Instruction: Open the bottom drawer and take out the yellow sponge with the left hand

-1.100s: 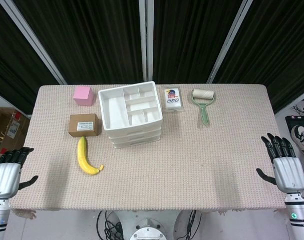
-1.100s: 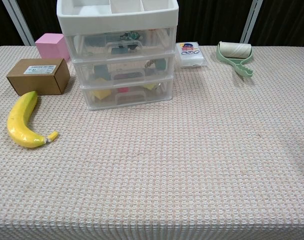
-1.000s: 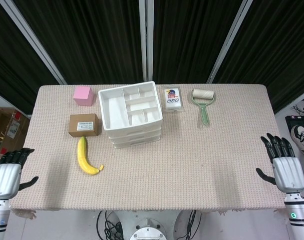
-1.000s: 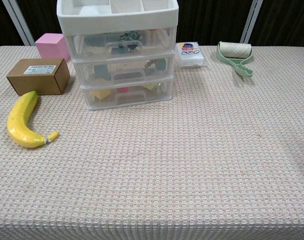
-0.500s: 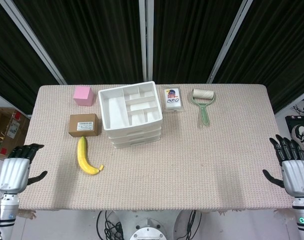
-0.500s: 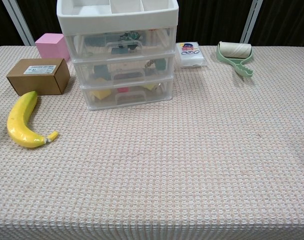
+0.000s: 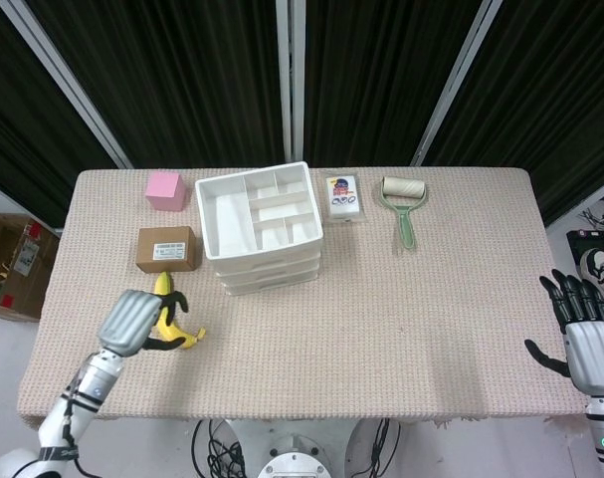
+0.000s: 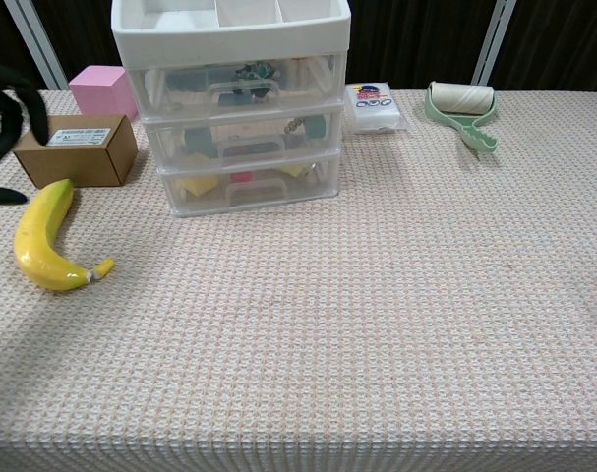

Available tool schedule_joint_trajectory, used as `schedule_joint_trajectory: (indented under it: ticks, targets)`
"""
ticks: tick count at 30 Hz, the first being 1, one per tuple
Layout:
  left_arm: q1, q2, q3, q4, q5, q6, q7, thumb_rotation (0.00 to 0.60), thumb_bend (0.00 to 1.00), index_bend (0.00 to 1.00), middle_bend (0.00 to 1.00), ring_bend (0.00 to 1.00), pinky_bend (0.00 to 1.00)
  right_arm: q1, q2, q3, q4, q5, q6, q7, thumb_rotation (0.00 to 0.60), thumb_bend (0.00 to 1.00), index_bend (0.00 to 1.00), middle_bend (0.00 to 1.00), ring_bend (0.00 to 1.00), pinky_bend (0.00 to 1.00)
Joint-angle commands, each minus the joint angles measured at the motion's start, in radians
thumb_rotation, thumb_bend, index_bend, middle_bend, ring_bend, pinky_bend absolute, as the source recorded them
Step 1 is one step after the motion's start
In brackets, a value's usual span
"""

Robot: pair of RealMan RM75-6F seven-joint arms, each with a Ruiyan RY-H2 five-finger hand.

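The left hand point(image 7: 140, 321) sits low and left in the head view, above the banana point(image 7: 172, 326), so part of the fruit is hidden behind it there; its dark fingers point(image 8: 5, 96) are spread apart and hold nothing, and the chest view catches only those fingers, cut off at the left edge. The right hand point(image 7: 585, 337) shows only in the head view, at the lower right beyond the table's point(image 7: 411, 319) edge, fingers apart and empty, its wrist cut by the frame. The white drawer unit point(image 8: 237, 108) stands at upper centre of the chest view with all drawers closed. Through the cloudy front of the bottom drawer point(image 8: 249, 183) the yellow sponge point(image 8: 198, 184) appears as a blurred yellow block at its left; other contents are too hazy to name. From above, the open top tray hides the drawers' insides.
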Motion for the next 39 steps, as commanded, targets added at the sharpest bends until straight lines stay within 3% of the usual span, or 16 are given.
schedule_joint_trajectory:
  ticks: [1, 5, 14, 22, 32, 39]
  targets:
    - [-0.093, -0.091, -0.032, -0.006, -0.063, -0.086, -0.055, 0.6, 0.15, 0.47, 0.67, 0.74, 0.97, 0.0, -0.001, -0.001, -0.001, 0.0, -0.002, -0.002, 0.6, 0.12, 0.0, 0.0, 0.0, 0.0]
    - [-0.147, -0.192, -0.065, 0.026, -0.142, -0.116, -0.041, 0.6, 0.16, 0.39, 0.68, 0.78, 1.0, 0.002, -0.003, -0.001, -0.005, 0.0, -0.007, -0.01, 0.6, 0.12, 0.0, 0.0, 0.0, 0.0]
    - [-0.274, -0.353, -0.107, 0.12, -0.327, -0.192, 0.043, 0.6, 0.19, 0.32, 0.74, 0.87, 1.0, -0.001, -0.003, -0.001, -0.013, 0.005, -0.006, -0.016, 0.6, 0.12, 0.0, 0.0, 0.0, 0.0]
    - [-0.333, -0.4, -0.068, 0.17, -0.457, -0.199, 0.18, 0.6, 0.22, 0.27, 0.85, 0.94, 1.0, -0.009, -0.005, -0.004, -0.006, 0.012, -0.004, -0.007, 0.6, 0.12, 0.0, 0.0, 0.0, 0.0]
    - [-0.399, -0.46, -0.044, 0.237, -0.653, -0.183, 0.327, 0.6, 0.26, 0.19, 0.87, 0.97, 1.0, -0.016, -0.011, -0.007, 0.0, 0.013, 0.001, -0.002, 0.6, 0.12, 0.0, 0.0, 0.0, 0.0]
    - [-0.43, -0.483, -0.024, 0.284, -0.699, -0.146, 0.404, 0.6, 0.3, 0.16, 0.88, 0.97, 1.0, -0.019, -0.015, -0.01, 0.001, 0.013, -0.001, 0.001, 0.6, 0.12, 0.0, 0.0, 0.0, 0.0]
